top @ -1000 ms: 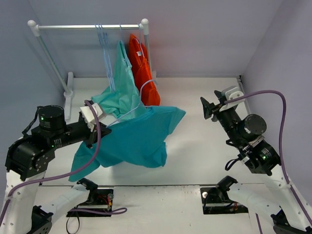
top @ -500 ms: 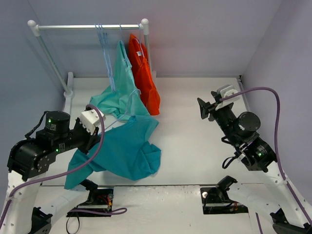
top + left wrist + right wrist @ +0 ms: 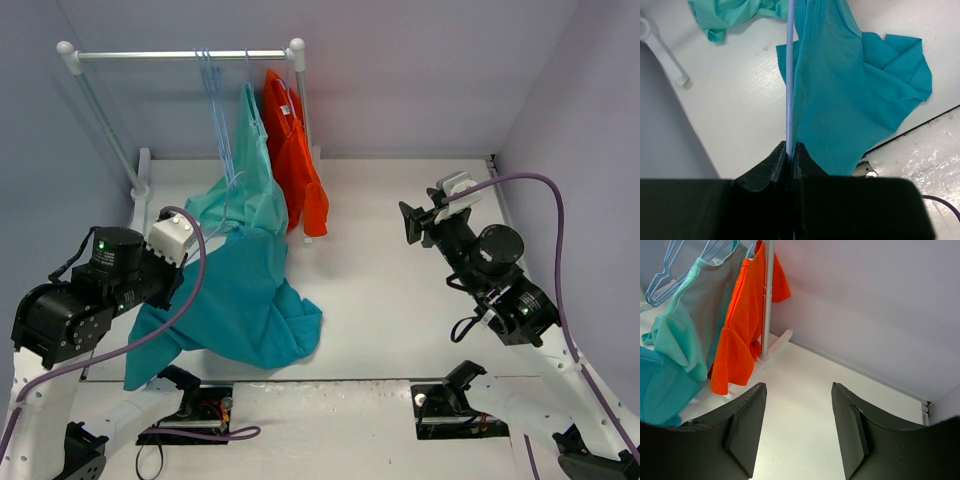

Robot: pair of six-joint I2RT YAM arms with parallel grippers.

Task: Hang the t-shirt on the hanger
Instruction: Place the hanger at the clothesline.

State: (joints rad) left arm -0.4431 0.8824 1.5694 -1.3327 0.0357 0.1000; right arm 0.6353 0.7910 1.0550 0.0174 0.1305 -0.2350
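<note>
From above, the t-shirt [image 3: 245,300] hangs at the left side, and its lower part lies on the table [image 3: 400,300]. In the left wrist view, the left gripper [image 3: 790,152] is clenched on the hanger [image 3: 789,75], and the teal cloth touches it. In the right wrist view, the right gripper [image 3: 799,425] is released and empty, facing the orange garment [image 3: 740,335].

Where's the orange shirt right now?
In the top view, the orange shirt hangs at the right end of the rack, just right of the mint-green garment.
</note>
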